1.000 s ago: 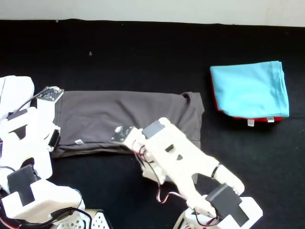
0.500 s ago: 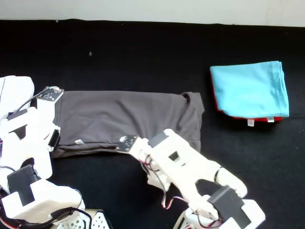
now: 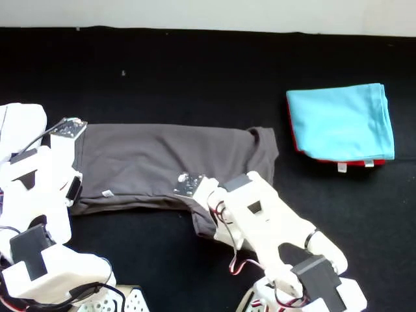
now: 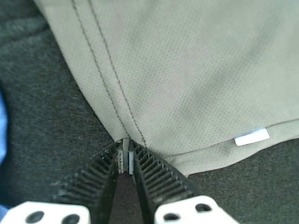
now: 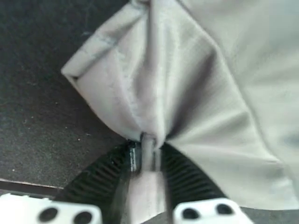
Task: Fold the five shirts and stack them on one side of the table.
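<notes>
From above, the grey shirt (image 3: 162,159) lies spread as a long band across the middle of the black table (image 3: 195,71), already folded lengthwise, with its collar end toward the right. The left arm (image 3: 39,188) stands at the band's left end. The right arm (image 3: 266,221) reaches over the near edge closer to the collar end, where a piece of the cloth is drawn out toward the robot beneath the arm. A small white tag (image 3: 108,193) shows on the near edge beside the left arm. Well apart, at the far right of the table, a folded light-blue shirt (image 3: 341,120) sits on a folded red shirt (image 3: 305,153), of which only a thin border shows. This view does not show how the fingers sit on the cloth; the wrist views do. In the left wrist view, the left gripper (image 4: 125,148) has its ridged jaws pressed together on the edge of the grey shirt, right where a double-stitched hem (image 4: 105,74) runs into the fingertips. The rest of the cloth lies flat on the table beyond them, the white tag off to one side. A sliver of blue at the frame's edge may be another garment, though I cannot tell. In the right wrist view, the right gripper (image 5: 147,142) is likewise clamped on the grey shirt, pinching a thick bunch of folds that rises from the fingertips and fans out over the dark table.
</notes>
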`<control>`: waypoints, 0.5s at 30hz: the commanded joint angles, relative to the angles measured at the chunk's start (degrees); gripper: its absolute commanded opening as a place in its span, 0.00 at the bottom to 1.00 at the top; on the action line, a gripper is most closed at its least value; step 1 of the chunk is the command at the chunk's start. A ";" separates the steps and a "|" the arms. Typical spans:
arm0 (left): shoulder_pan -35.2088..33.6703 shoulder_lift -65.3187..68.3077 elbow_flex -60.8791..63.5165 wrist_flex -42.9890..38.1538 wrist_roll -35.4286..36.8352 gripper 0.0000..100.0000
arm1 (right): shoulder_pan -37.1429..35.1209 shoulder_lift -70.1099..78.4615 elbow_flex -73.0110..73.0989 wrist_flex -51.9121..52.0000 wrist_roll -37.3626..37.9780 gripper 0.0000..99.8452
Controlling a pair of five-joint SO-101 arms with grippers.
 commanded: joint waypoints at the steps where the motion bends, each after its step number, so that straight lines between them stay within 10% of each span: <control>1: 0.13 0.48 0.04 -1.14 -0.62 0.01 | 0.22 -0.40 1.54 0.04 0.70 0.01; 15: 0.13 0.48 0.04 -1.14 -0.62 0.01 | 16.57 0.40 -29.41 8.04 3.52 0.01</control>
